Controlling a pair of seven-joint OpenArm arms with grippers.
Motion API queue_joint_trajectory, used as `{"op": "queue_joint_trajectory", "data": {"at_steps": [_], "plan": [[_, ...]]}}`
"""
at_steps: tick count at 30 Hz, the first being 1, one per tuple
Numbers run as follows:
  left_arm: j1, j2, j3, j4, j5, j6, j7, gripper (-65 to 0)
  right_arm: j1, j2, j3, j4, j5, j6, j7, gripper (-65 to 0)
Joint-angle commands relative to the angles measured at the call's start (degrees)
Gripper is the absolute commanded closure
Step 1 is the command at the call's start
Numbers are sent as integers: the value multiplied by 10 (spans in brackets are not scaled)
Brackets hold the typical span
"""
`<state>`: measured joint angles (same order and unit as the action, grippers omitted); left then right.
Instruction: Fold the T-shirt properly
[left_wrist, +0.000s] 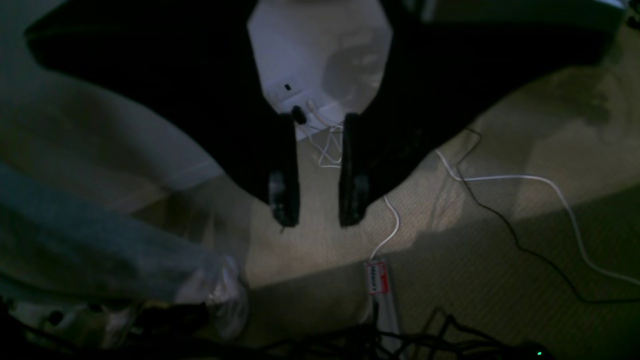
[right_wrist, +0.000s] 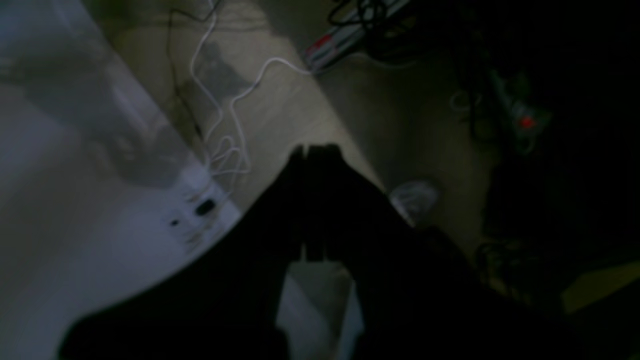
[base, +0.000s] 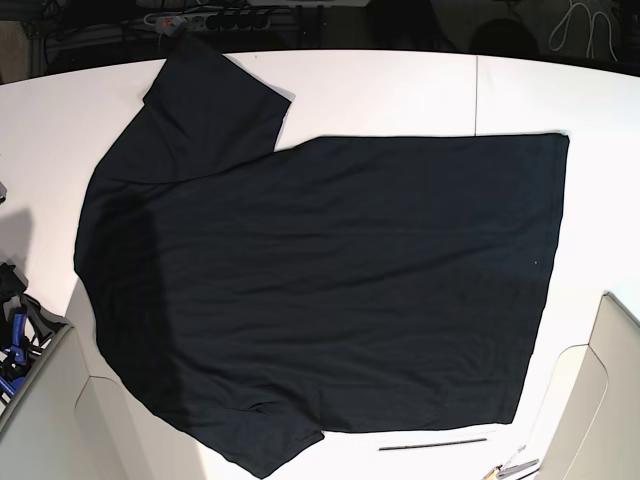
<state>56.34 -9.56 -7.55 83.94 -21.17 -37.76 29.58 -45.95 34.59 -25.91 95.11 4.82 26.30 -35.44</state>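
Observation:
The black T-shirt (base: 330, 280) lies spread flat on the white table (base: 400, 90) in the base view. One sleeve reaches toward the back left, the other toward the front left, and the straight hem is on the right. No gripper shows in that view. In the left wrist view my left gripper (left_wrist: 319, 210) hangs over the beige floor, its fingers apart with nothing between them. My right gripper (right_wrist: 315, 152) is also above the floor beside a white table edge (right_wrist: 75, 210), fingers pressed together and holding nothing.
White arm housings sit at the front left (base: 60, 410) and front right (base: 605, 390) of the table. A thin dark strip (base: 432, 443) lies near the front edge. On the floor are white cables (left_wrist: 525, 178), a power strip (left_wrist: 378, 280) and a person's white shoe.

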Motion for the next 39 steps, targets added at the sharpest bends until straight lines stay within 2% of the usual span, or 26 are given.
{"op": "queue_joint_trajectory", "data": {"at_steps": [1,5,8,11,14,18,23,25,31,33,36,39], "plan": [[21,-2,-1,21,-5,-6,3,-168,-13,7,7,14,20,5,-10,0],[63,-1,-13,85,-4,-7,3,-168,-32,6,40,50,56,6,-24,0],[82,-2,-30,134,-4,-7,3,-168,-36,6,64,92,102,29,-45,0],[86,-1,-63,184,-5,-7,16,-168,-36,6,90,147,153,40,-80,0],[87,-2,-107,232,-24,-7,20,-174,-36,6,127,207,184,40,-82,0],[91,-15,-164,273,-94,-7,20,-270,-24,-23,175,291,204,40,-81,-2],[92,-21,-230,312,-142,-7,20,-284,-6,-74,247,358,211,34,-83,-181],[92,-21,-252,325,-150,-7,20,-284,7,-93,281,358,211,23,-84,-226],[76,-37,-297,336,-170,-7,20,-287,38,-133,386,348,214,-22,-108,-247],[64,-49,-304,336,-172,-6,20,-309,47,-136,424,346,240,-26,-133,-251],[46,-67,-307,335,-176,-4,20,-355,48,-136,481,337,284,-26,-150,-315],[24,-83,-307,335,-179,15,20,-361,48,-136,531,310,303,-26,-156,-328]]}}
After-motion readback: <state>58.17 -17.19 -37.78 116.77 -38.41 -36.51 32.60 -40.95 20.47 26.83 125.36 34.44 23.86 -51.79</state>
